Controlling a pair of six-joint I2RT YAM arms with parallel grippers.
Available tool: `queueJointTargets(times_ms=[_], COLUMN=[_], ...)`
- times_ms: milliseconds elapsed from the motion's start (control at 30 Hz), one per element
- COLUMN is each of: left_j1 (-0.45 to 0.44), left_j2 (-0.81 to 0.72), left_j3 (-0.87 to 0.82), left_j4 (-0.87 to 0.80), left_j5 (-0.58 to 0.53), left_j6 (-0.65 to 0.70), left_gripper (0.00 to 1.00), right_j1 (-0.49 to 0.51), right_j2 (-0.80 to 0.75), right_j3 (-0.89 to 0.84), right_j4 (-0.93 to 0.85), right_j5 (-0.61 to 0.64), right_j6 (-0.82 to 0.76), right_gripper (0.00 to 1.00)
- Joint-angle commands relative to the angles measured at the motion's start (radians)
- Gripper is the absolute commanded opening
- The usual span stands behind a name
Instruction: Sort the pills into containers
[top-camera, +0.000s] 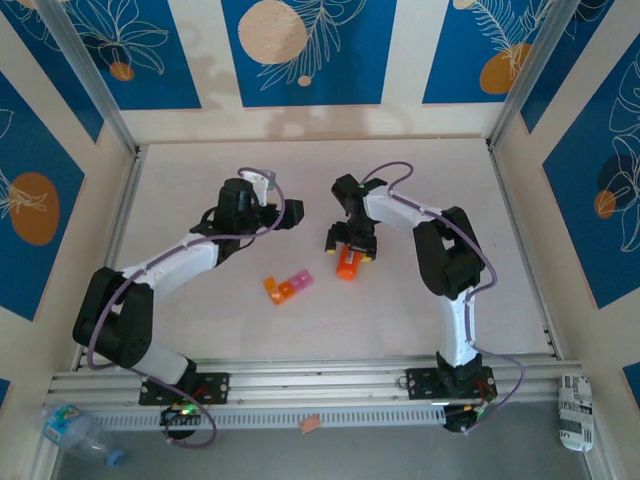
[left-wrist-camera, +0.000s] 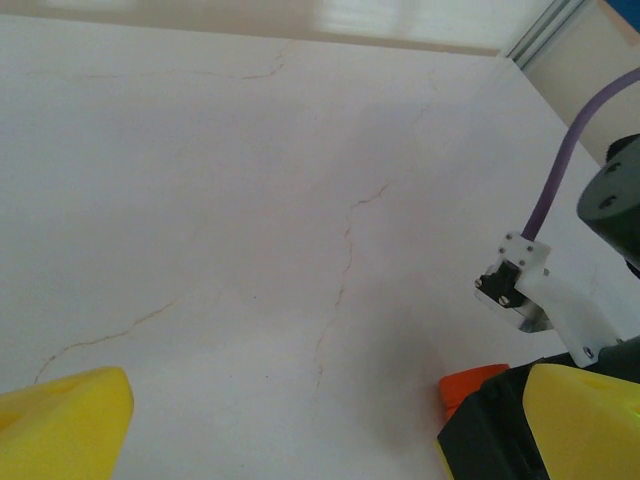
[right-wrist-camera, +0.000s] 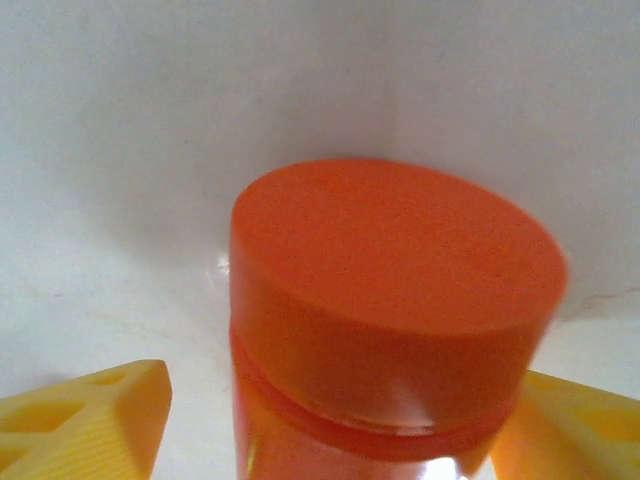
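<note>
The containers (top-camera: 288, 285), a short strip of orange and pink cubes, lie on the table in front of both grippers. An orange pill bottle (top-camera: 347, 267) with an orange cap (right-wrist-camera: 395, 290) stands to their right. My right gripper (top-camera: 351, 253) hangs over the bottle with its yellow fingers (right-wrist-camera: 85, 420) on either side of it. A gap shows beside the left finger, so it is open. My left gripper (top-camera: 297, 211) is open and empty above bare table, left of the bottle (left-wrist-camera: 470, 385). I can make out no loose pills.
The white tabletop (top-camera: 200, 180) is ringed by aluminium rails and blue-patterned walls. In the left wrist view the right arm's white bracket (left-wrist-camera: 545, 300) and purple cable (left-wrist-camera: 560, 170) sit close on the right.
</note>
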Motion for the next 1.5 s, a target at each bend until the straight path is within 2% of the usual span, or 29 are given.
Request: queueJointTargets(times_ms=[0, 133, 267, 333, 433, 533, 667, 767, 800, 867, 900, 933, 1033, 1267, 1367, 1467], left_j1=[0.013, 0.018, 0.021, 0.023, 0.022, 0.022, 0.022, 0.022, 0.022, 0.022, 0.021, 0.022, 0.022, 0.022, 0.022, 0.022], left_j2=[-0.035, -0.053, -0.077, -0.092, -0.116, -0.147, -0.198, -0.234, -0.240, -0.252, -0.256, -0.258, -0.261, -0.262, -0.270, -0.279], left_j3=[-0.025, -0.041, -0.051, -0.057, -0.072, -0.098, -0.145, -0.181, -0.185, -0.189, -0.190, -0.192, -0.198, -0.193, -0.192, -0.195], left_j4=[0.041, 0.041, 0.031, 0.027, 0.038, 0.058, 0.092, 0.113, 0.109, 0.098, 0.096, 0.094, 0.097, 0.089, 0.084, 0.083], left_j5=[0.003, 0.010, 0.013, 0.014, 0.018, 0.010, -0.002, -0.006, -0.005, -0.004, -0.002, -0.004, -0.013, -0.010, -0.011, -0.012], left_j6=[-0.016, -0.017, -0.014, -0.013, -0.019, -0.047, -0.054, -0.050, -0.048, -0.047, -0.044, -0.044, -0.044, -0.027, -0.015, -0.007], left_gripper=[1.00, 1.00, 1.00, 1.00, 1.00, 1.00, 1.00, 1.00, 1.00, 1.00, 1.00, 1.00, 1.00, 1.00, 1.00, 1.00], right_j1=[0.006, 0.008, 0.008, 0.005, -0.002, -0.012, -0.011, -0.007, -0.009, -0.013, -0.011, -0.006, 0.009, 0.014, 0.022, 0.032], right_j2=[0.037, 0.097, 0.124, 0.112, 0.061, -0.028, -0.220, -0.333, -0.341, -0.331, -0.323, -0.313, -0.279, -0.094, -0.014, 0.046], right_j3=[0.056, 0.117, 0.128, 0.110, 0.068, 0.014, -0.131, -0.241, -0.252, -0.242, -0.233, -0.218, -0.178, -0.021, 0.036, 0.080], right_j4=[-0.097, -0.134, -0.140, -0.122, -0.076, -0.015, 0.159, 0.265, 0.270, 0.239, 0.218, 0.199, 0.160, 0.043, 0.007, -0.020], right_j5=[0.052, 0.052, 0.046, 0.040, 0.026, 0.032, 0.067, 0.089, 0.082, 0.073, 0.076, 0.077, 0.080, 0.076, 0.069, 0.068], right_j6=[-0.053, -0.079, -0.102, -0.107, -0.103, -0.088, -0.063, -0.042, -0.040, -0.034, -0.035, -0.037, -0.042, -0.030, -0.033, -0.046], right_gripper=[0.76, 0.67, 0.46, 0.34, 0.21, 0.20, 0.19, 0.24, 0.31, 0.66, 0.75, 0.80, 0.84, 0.85, 0.83, 0.78])
